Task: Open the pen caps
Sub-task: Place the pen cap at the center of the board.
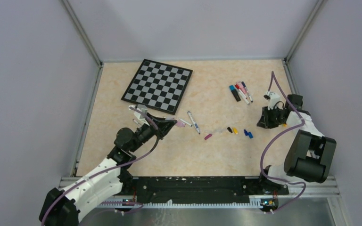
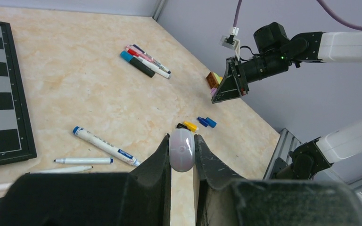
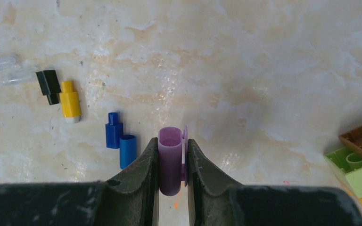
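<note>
the right hand pinched a purple cap low over the surface, probably to drop it beside the loose caps; the left hand, well apart, gripped a pale pen.

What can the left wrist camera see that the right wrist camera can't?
Only the left wrist view shows the black-and-white chessboard, the bunch of capped markers, the white marker with a blue cap, and the left fingers pinching a pale lilac rounded pen end. Only the right wrist view shows the right fingers squeezing a hollow purple plastic cap, and a green toy brick. Both show the small black cap, the yellow cap and the two blue caps lying loose on the marbled table.
</note>
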